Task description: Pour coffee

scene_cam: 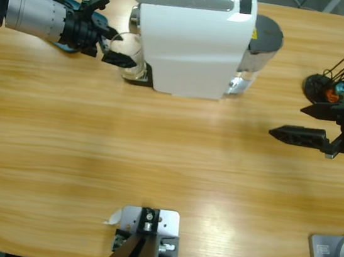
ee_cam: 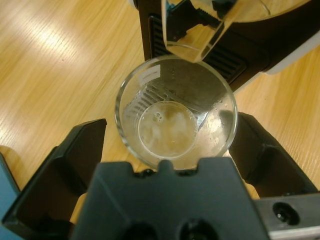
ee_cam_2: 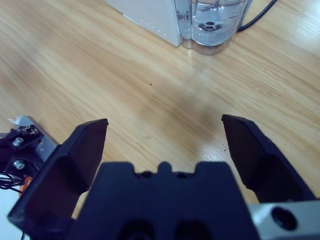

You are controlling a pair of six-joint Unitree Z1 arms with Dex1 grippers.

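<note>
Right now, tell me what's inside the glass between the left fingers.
The glass looks nearly empty: only a thin clear film with small bubbles at its bottom. No brownish coffee shows. Its bottom is visible.

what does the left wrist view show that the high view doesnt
Only the left wrist view shows the inside of the clear glass: a shallow pale layer of liquid at its bottom, and the black jaws standing on either side of the glass with gaps to its wall.

Only the high view shows the whole white coffee machine, the right gripper open over bare table, and the rack with coloured capsules.

Both show the left gripper at the glass by the machine's drip tray, on the wooden table.
</note>
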